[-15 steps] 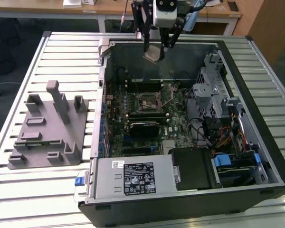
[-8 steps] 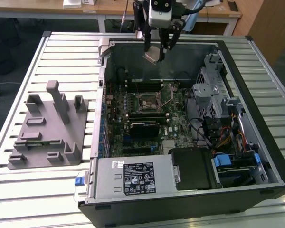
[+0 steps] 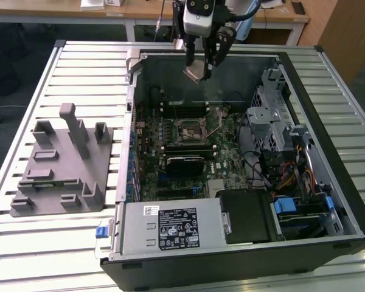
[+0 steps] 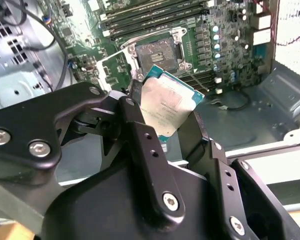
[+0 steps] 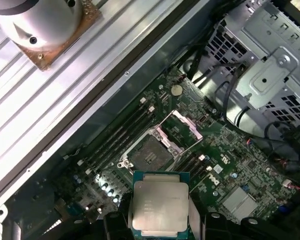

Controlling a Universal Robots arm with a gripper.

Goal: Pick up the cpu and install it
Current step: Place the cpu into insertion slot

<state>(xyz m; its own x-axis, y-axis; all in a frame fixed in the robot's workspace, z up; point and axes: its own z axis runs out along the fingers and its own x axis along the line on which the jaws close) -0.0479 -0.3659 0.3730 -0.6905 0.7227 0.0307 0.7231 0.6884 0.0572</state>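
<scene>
The cpu [image 3: 194, 71], a small square chip with a pale silver top, hangs tilted in the air over the far end of the open computer case [image 3: 328, 201]. My gripper [image 3: 202, 66] is shut on it, one finger on each side edge. In both wrist views the cpu [image 4: 166, 100] [image 5: 159, 204] sits between the black fingers [image 4: 137, 127] [image 5: 124, 212]. Below it lies the green motherboard with the cpu socket [image 3: 190, 131] [image 4: 157, 51] [image 5: 151, 152], whose metal lid [image 5: 186, 125] stands swung open and whose inside is bare.
A large grey plastic tray [image 3: 61, 167] with upright blocks rests on the slatted table at the exterior view's left. Inside the case are memory slots [image 3: 184, 109], a metal drive cage [image 3: 274, 115], cables [image 3: 292, 176] and a power supply [image 3: 170, 228]. A silver cylinder [image 5: 45, 22] stands on the table.
</scene>
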